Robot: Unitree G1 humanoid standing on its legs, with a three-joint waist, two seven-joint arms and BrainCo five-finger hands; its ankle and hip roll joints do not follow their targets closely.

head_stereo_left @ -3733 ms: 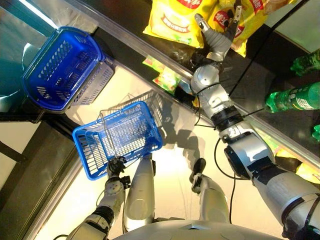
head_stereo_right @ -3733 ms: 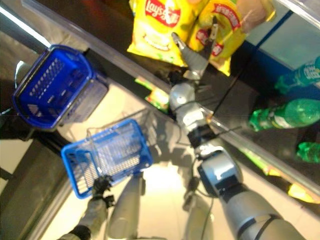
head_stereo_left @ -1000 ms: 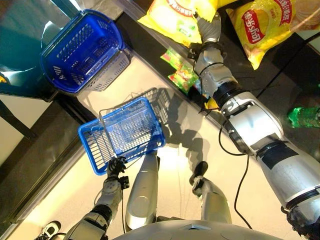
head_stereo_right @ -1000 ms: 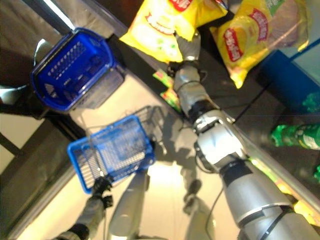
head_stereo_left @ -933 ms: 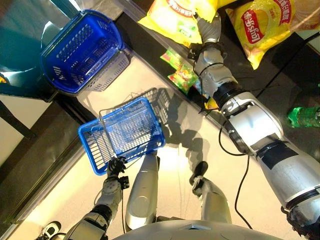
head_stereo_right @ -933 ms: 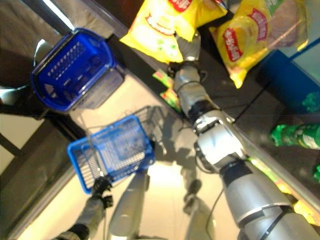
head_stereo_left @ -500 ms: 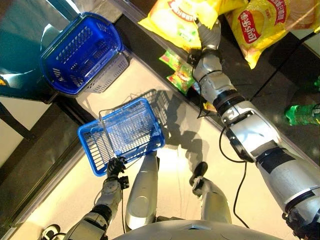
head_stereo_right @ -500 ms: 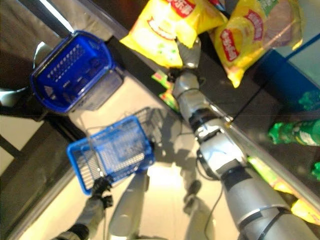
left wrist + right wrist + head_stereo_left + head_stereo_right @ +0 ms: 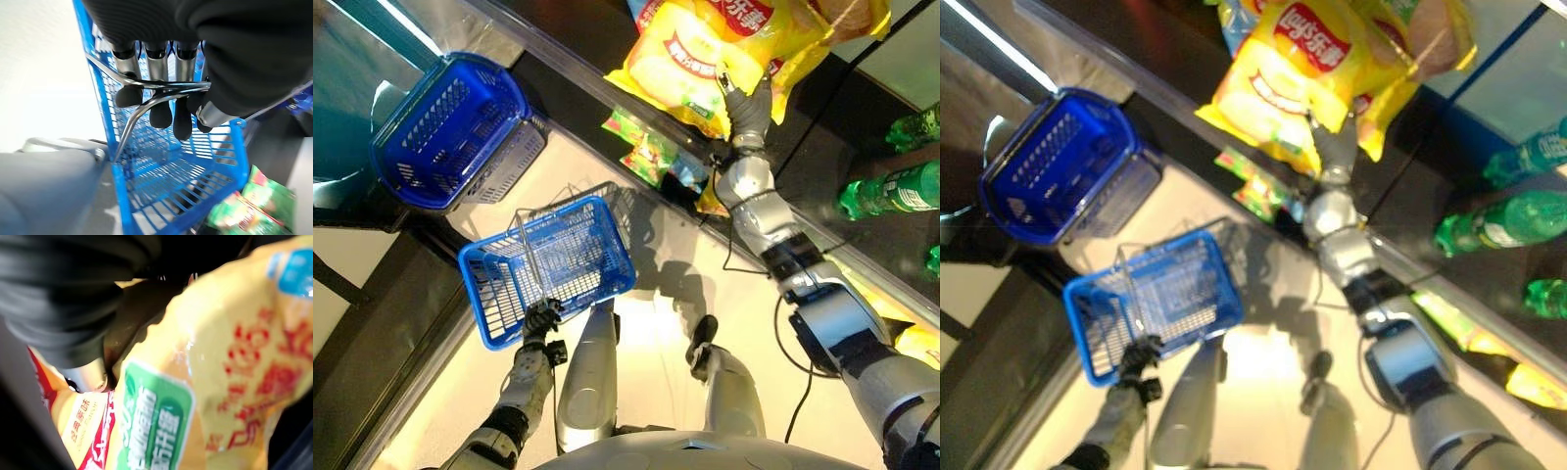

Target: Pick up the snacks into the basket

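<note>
- A darker blue basket [image 9: 445, 132] was seen on the pale floor, up and to the left of the lighter blue basket [image 9: 570, 250] that served as the landmark
- The lighter blue basket was carried over the pale floor [image 9: 656, 323] by its wire handle [image 9: 146, 95]; no snack was seen inside it
- The left hand [image 9: 540, 320] was found at the basket's near lower edge, its fingers [image 9: 161, 115] hooked round the wire handle, as shown in the left wrist view
- Small green snack packets [image 9: 641, 147] were seen lying on the edge of the dark shelf [image 9: 578, 49], just up and to the right of the basket and apart from it
- A large yellow chip bag [image 9: 705, 59] was seen further up and to the right of the basket, over the shelf and well apart from the basket
- The right hand [image 9: 747, 106] was placed against the lower edge of that chip bag; a thumb and a finger were raised against the bag, and the bag was pinched, the rest of the fingers being hidden behind it
- A second yellow bag [image 9: 847, 24] was partly covered by the first, further to the right of the basket
- In the right wrist view the yellow bag [image 9: 220, 357] was seen close against the hand's dark cover
- Green bottles [image 9: 891, 191] were seen lying on the shelf, far to the right of the basket
</note>
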